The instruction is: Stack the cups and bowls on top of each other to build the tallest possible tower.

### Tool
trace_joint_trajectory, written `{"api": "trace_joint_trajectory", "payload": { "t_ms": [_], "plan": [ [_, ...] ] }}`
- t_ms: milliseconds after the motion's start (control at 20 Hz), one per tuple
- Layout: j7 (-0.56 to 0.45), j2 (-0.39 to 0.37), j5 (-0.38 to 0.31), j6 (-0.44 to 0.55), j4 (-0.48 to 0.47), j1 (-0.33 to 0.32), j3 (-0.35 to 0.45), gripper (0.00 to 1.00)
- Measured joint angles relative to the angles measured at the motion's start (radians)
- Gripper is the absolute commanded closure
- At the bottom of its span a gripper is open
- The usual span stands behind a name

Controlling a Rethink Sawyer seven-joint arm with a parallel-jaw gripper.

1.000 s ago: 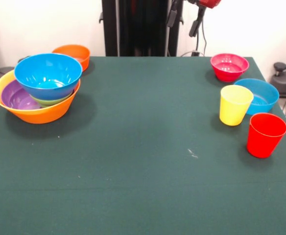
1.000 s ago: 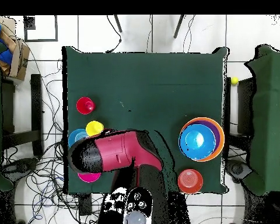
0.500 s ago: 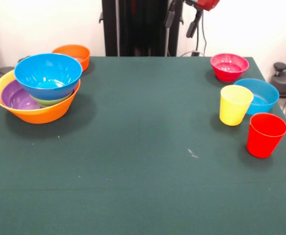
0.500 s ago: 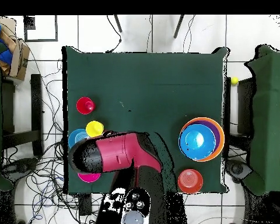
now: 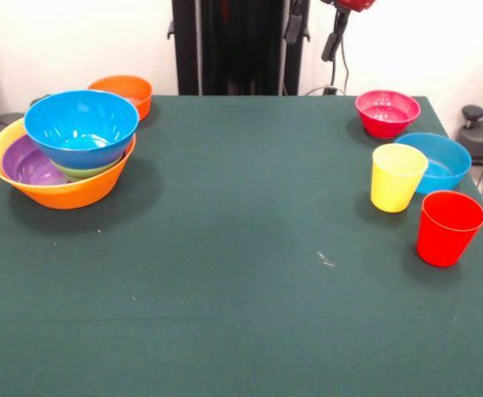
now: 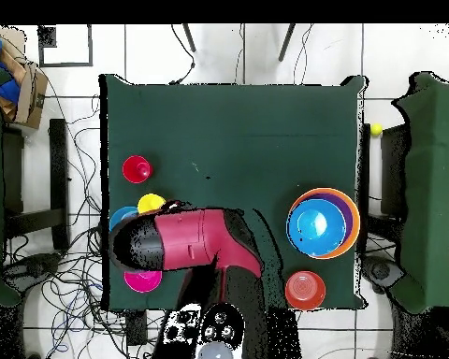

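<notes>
The tower [image 5: 64,153] is being kept at the desk's [image 5: 225,248] far left in the front view: a large yellow-orange bowl [image 5: 55,192] is serving as base, a purple bowl [image 5: 28,163] is nested in it, a sliver of green bowl [image 5: 88,170] is showing above that, and a blue bowl [image 5: 81,126] is seated on top, offset toward the right rim. The widest bowl is probably being used lowest so that the pile is steadied.

The end effector [image 5: 316,33] is being held high above the far right edge of the desk, only its dark hanging parts being seen below the red arm [image 5: 353,4]; whether it is open or closed cannot be told, and nothing is seen hanging under it. In the overhead view the red arm body [image 6: 186,241] is being stretched over the loose pieces, partly covering the second blue bowl [image 6: 122,218] and the pink-red bowl [image 6: 142,279]. This is being read as a position above bare table, beside the loose pieces.

The loose pieces are being left grouped at the right: the pink-red bowl [image 5: 387,112] farthest, the second blue bowl [image 5: 436,162] nearer, the yellow cup [image 5: 397,177] just beside that bowl, and the red cup [image 5: 448,227] nearest. A small orange bowl [image 5: 122,93] is standing alone just behind the tower.
</notes>
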Motion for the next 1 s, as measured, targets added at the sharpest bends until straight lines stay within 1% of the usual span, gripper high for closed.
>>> {"api": "trace_joint_trajectory", "payload": {
  "t_ms": [200, 450, 800, 1000],
  "plan": [
    [0.0, 0.0, 0.029, 0.013, -0.026, 0.014, -0.011, 0.0],
    [0.0, 0.0, 0.069, 0.058, -0.063, 0.035, -0.027, 0.0],
    [0.0, 0.002, 0.088, 0.072, -0.087, 0.05, -0.041, 0.0],
    [0.0, 0.019, 0.102, 0.072, -0.097, 0.058, -0.057, 0.0]
  ]
}}
